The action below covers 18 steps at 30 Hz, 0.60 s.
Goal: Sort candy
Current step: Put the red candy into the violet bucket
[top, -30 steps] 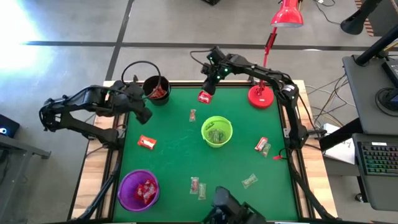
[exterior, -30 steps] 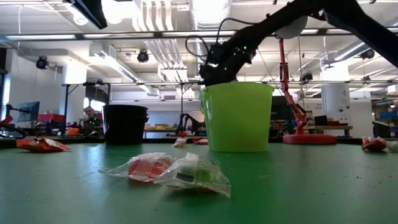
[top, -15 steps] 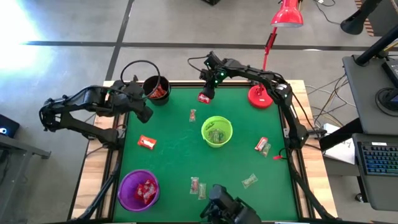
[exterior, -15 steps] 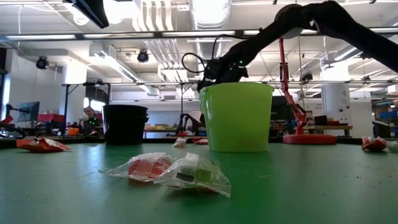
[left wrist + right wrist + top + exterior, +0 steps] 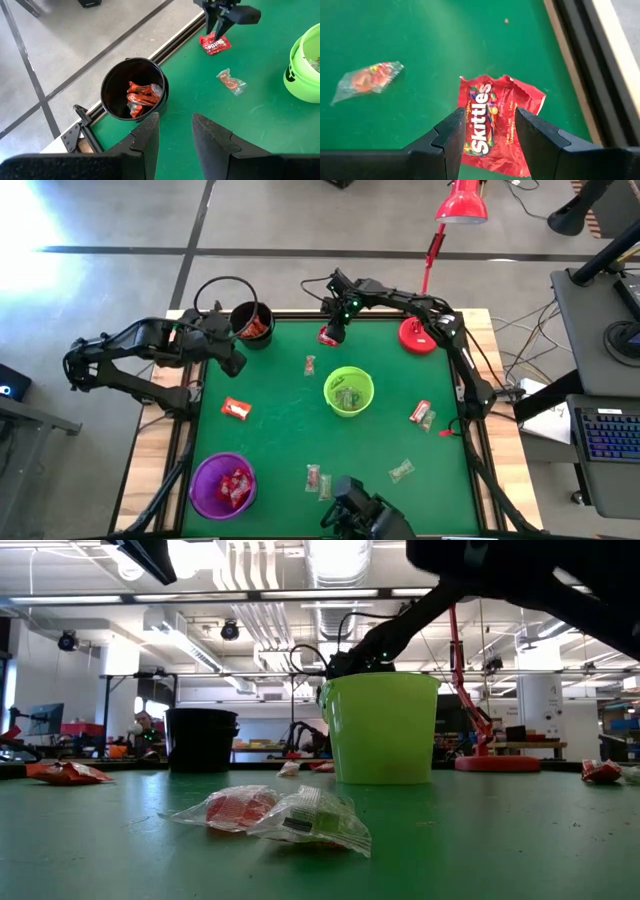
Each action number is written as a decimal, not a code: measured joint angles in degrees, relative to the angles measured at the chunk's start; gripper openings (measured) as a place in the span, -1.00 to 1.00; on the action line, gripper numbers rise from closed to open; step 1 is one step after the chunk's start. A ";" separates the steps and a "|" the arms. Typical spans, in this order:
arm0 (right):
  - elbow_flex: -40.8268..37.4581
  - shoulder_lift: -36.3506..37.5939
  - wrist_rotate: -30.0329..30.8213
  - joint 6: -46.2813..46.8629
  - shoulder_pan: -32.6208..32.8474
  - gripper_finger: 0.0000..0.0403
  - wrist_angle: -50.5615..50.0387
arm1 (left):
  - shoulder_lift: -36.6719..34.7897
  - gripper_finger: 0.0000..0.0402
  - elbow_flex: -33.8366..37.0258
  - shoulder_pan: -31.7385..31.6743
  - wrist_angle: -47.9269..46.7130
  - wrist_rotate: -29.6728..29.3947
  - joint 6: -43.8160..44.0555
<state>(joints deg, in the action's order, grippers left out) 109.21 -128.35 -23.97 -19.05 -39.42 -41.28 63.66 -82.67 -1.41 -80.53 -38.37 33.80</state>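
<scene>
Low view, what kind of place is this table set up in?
Probably a robotics lab or workshop: exposed pipes and ducts run overhead, benches loaded with gear line the back, and a desk with a keyboard stands beside the green table.

my table [image 5: 290,435] has a green top with a pale wooden edge, and stands on a grey concrete floor [image 5: 120,220] crossed by dark seam lines. a red desk lamp [image 5: 462,202] sits at its far edge. to one side is a desk with a keyboard [image 5: 608,435]. behind, long ceiling lights [image 5: 190,640] and ducts run over a cluttered workshop.
</scene>
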 joint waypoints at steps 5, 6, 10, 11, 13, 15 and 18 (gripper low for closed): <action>0.00 -1.21 0.69 -0.13 0.00 -0.18 0.26 | 0.00 -0.50 0.00 0.00 0.04 0.00 0.00; 0.00 -1.23 1.83 -0.53 0.00 -0.18 0.35 | 0.00 -0.50 0.00 0.00 0.08 0.00 0.00; 0.00 -1.59 5.79 -2.64 0.00 -0.18 0.46 | 0.00 -0.50 0.00 0.00 0.69 -0.01 0.00; 0.00 -1.86 5.81 -2.67 -0.04 -0.18 0.49 | 0.00 -0.50 0.00 0.00 0.75 0.00 -0.02; 0.00 -2.36 5.57 -2.64 -0.13 -0.18 0.49 | 0.00 -0.50 0.00 0.00 1.03 -0.04 -0.02; 0.05 -2.87 5.02 -2.60 -0.13 -0.18 0.35 | 0.01 -0.50 0.00 0.00 1.01 -0.04 -0.02; 0.17 -3.56 4.38 -2.40 -0.17 -0.18 0.18 | 0.01 -0.50 -0.01 0.00 0.98 -0.04 -0.02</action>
<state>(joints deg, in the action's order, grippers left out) 109.38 -131.91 -19.58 -21.45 -39.59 -41.10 63.67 -82.68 -1.41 -79.55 -38.41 33.78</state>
